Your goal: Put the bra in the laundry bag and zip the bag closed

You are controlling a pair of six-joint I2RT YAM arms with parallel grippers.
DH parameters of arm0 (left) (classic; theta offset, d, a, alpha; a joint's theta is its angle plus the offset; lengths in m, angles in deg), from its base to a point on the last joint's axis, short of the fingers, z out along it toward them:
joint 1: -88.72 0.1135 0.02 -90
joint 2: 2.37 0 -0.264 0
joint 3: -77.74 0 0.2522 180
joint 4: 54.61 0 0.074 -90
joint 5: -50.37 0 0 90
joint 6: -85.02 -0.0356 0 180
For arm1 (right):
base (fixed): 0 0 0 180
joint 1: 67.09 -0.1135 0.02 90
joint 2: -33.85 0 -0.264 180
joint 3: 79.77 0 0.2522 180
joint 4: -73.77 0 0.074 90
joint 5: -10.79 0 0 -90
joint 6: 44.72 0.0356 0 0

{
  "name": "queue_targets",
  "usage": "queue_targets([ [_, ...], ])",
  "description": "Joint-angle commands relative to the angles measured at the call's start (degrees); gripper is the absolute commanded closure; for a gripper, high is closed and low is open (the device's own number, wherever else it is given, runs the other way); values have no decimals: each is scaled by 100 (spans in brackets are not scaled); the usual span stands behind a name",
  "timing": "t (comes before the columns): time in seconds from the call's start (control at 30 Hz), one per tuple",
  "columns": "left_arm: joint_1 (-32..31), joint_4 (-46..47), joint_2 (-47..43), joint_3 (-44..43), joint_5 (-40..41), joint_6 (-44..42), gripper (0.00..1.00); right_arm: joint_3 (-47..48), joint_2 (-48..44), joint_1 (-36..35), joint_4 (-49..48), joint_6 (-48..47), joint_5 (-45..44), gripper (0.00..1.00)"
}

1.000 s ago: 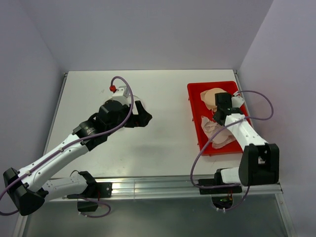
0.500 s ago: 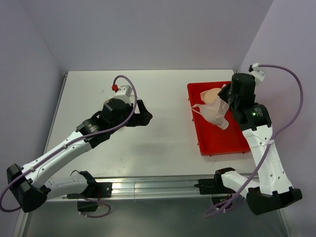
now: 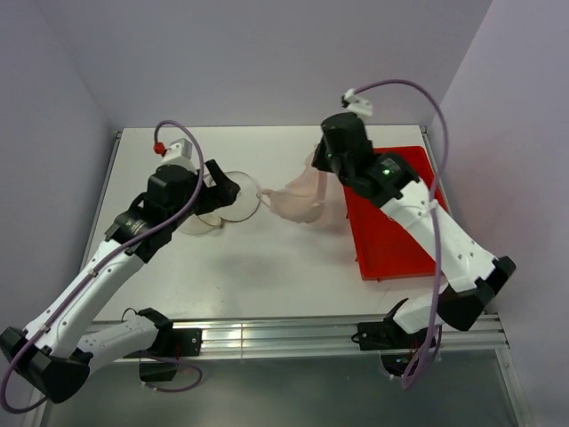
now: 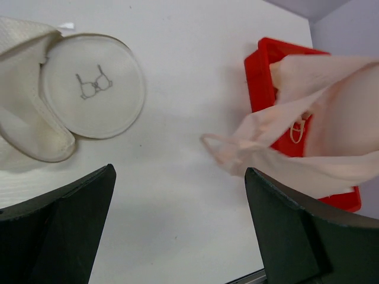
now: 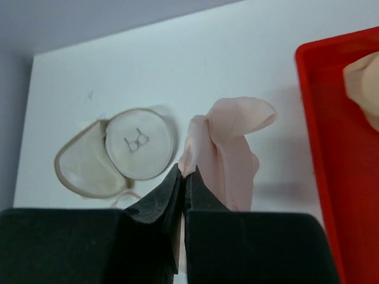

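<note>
The pale pink bra (image 3: pixel 298 201) hangs from my right gripper (image 3: pixel 325 167), which is shut on its fabric and holds it above the table, left of the red tray. In the right wrist view the shut jaws (image 5: pixel 185 171) pinch the bra (image 5: pixel 228 148) at its top edge. The white round laundry bag (image 3: pixel 235 206) lies on the table to the left, its lid face with the small bra mark up (image 4: pixel 92 94) and its opening folded beside it (image 5: pixel 83 168). My left gripper (image 4: pixel 179 177) is open and empty, above the bag, left of the bra (image 4: pixel 308 136).
The red tray (image 3: pixel 400 240) stands at the right of the table. A darker tan bra (image 5: pixel 364 83) lies in it, seen at the edge of the right wrist view and partly in the left wrist view. The tray's corner also shows in the left wrist view (image 4: pixel 260 77).
My right gripper has lifted the bra out of the red tray and carried it left over the table. My left arm has drawn back to the left, uncovering the bag.
</note>
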State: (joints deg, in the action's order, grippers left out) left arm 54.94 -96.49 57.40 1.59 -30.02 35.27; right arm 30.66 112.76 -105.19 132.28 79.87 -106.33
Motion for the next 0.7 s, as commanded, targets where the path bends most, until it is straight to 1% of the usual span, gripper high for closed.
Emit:
queue_targets([
  [0.0, 266, -185, -492, -142, -205, 62, 2, -321, 194, -398, -665, -302, -32, 100],
  [0.03, 293, -237, -606, -133, -161, 71, 2, -558, 177, -460, -852, -382, 143, 100],
  [0.07, 319, -299, -668, -98, -143, 71, 2, -1152, 133, -522, -1080, -487, 232, 100],
  [0.13, 328, -352, -852, -19, -126, 88, 2, -1788, -24, -750, -1607, -743, 207, 100],
  [0.17, 337, -343, -905, 94, -143, 106, 2, -2426, -86, -812, -1784, -787, 189, 100],
  [0.2, 337, -326, -940, 156, -178, 132, 2, -2798, -235, -978, -2221, -900, 189, 100],
  [0.23, 337, -308, -1002, 227, -222, 184, 2, -3115, -306, -1075, -2399, -919, 163, 100],
  [0.27, 337, -273, -1028, 375, -318, 211, 2, -3658, -385, -1180, -2566, -919, 76, 100],
  [0.37, 346, -124, -1072, 622, -468, 299, 2, -4285, -544, -1646, -2805, -796, -118, 100],
  [0.43, 337, -19, -1107, 806, -547, 352, 3, -4401, -518, -2014, -2736, -700, -259, 100],
  [0.5, 337, 52, -1143, 939, -644, 396, 3, -4428, -360, -2235, -2587, -542, -347, 100],
  [0.53, 346, 130, -1169, 1061, -679, 448, 3, -4367, -290, -2436, -2516, -489, -408, 100],
  [0.67, 337, 411, -1143, 1431, -916, 580, 3, -4112, 211, -2815, -2042, -120, -769, 100],
])
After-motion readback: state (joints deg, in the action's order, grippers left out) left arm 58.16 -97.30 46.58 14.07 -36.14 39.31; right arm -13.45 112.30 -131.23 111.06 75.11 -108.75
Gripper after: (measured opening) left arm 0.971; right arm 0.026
